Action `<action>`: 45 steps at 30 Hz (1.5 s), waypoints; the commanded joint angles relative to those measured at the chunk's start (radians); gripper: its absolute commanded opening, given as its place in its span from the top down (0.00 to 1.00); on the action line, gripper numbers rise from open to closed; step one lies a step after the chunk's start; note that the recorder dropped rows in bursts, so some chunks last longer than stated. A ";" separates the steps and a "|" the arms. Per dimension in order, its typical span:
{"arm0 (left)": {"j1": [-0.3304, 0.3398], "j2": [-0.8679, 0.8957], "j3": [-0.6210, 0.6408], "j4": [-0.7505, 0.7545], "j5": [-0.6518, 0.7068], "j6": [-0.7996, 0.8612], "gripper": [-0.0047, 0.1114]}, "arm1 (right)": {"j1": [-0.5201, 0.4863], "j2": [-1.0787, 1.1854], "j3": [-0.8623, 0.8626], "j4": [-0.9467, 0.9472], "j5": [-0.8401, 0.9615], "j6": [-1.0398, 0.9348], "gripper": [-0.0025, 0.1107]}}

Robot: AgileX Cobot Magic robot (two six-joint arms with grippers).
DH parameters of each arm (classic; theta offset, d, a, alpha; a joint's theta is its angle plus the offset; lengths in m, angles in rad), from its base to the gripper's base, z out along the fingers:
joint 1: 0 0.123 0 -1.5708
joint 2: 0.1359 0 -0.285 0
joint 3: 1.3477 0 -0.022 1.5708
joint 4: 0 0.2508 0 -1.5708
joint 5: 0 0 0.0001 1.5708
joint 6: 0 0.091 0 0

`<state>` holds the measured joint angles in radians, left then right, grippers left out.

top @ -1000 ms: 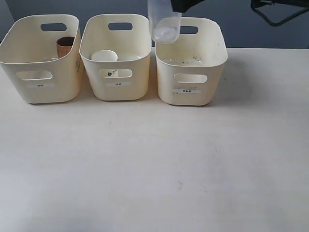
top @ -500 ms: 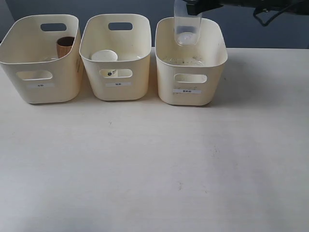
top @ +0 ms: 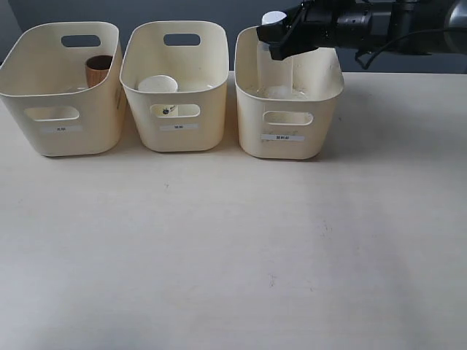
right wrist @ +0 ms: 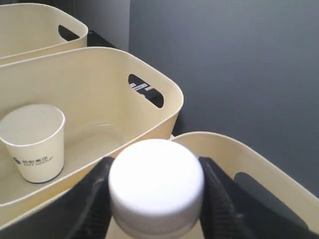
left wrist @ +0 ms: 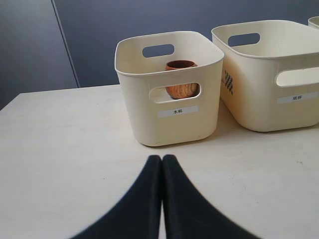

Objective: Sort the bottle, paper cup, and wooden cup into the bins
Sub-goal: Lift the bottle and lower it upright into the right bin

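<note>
The tabletop [top: 233, 248] is pale and smooth, with a dark blue-grey wall [top: 219, 11] behind it. Three cream bins stand in a row along the far edge, close side by side but not quite touching.

In the exterior view the right end effector [top: 281, 40] reaches in from 2 o'clock, over the right bin [top: 288, 124]. Its black fingers [right wrist: 94, 194] are closed on the white cap of the bottle [top: 273, 58]. The bottle stands upright inside the right bin, near its back wall, with the cap poking up above the rim (whether its base rests on the bin floor is hard to tell).

The paper cup [top: 157, 84] stands in the middle bin [top: 175, 109], at 9 o'clock from the bottle. The wooden cup [top: 98, 69] stands in the left bin [top: 62, 117], further out at 9 o'clock.

The left end effector [left wrist: 162, 164] is squeezed shut with nothing in it. It hangs above bare tabletop in front of the left bin, well apart from it.

The whole near half of the tabletop is open, from 3 o'clock round to 9 o'clock. The right bin also has free space on its 3 o'clock side.
</note>
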<state>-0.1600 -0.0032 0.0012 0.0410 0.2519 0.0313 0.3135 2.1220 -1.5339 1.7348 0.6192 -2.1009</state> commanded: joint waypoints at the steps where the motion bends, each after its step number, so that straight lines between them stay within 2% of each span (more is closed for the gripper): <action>1: -0.003 0.003 -0.001 0.002 -0.013 -0.003 0.96 | -0.015 0.022 -0.007 0.010 0.002 -0.007 0.98; 8: -0.003 0.003 -0.001 0.002 -0.013 -0.003 0.96 | -0.022 0.057 -0.007 0.010 0.004 -0.007 0.98; 10: -0.003 0.003 -0.001 0.002 -0.013 -0.003 0.96 | -0.022 0.057 -0.007 0.010 0.005 -0.007 0.86; 11: -0.003 0.003 -0.001 0.002 -0.013 -0.003 0.96 | -0.022 0.057 -0.007 0.010 -0.005 0.003 0.74; 12: -0.003 0.003 -0.001 0.002 -0.013 -0.003 0.96 | -0.022 0.057 -0.007 0.010 -0.010 0.010 0.68; 19: -0.003 0.003 -0.001 0.002 -0.013 -0.003 0.96 | -0.022 0.057 -0.007 0.010 0.002 0.056 0.65; 22: -0.003 0.003 -0.001 0.002 -0.013 -0.003 0.96 | -0.022 0.057 -0.007 -0.010 0.002 0.096 0.52; 25: -0.003 0.003 -0.001 0.002 -0.013 -0.003 0.96 | -0.022 0.057 -0.007 -0.023 0.002 0.125 0.44; 36: -0.003 0.003 -0.001 0.002 -0.013 -0.003 0.96 | -0.022 0.046 -0.007 -0.025 0.006 0.149 0.44; 41: -0.003 0.003 -0.001 0.002 -0.013 -0.003 0.96 | -0.022 -0.017 -0.007 -0.062 0.002 0.249 0.44; 44: -0.003 0.003 -0.001 0.002 -0.013 -0.003 0.96 | -0.022 -0.085 -0.007 -0.166 -0.005 0.358 0.50; 45: -0.003 0.003 -0.001 0.002 -0.013 -0.003 0.96 | -0.022 -0.110 -0.007 -0.212 -0.005 0.401 0.56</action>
<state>-0.1600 -0.0032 0.0012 0.0410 0.2519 0.0313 0.3014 2.0805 -1.5362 1.6177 0.6117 -1.7959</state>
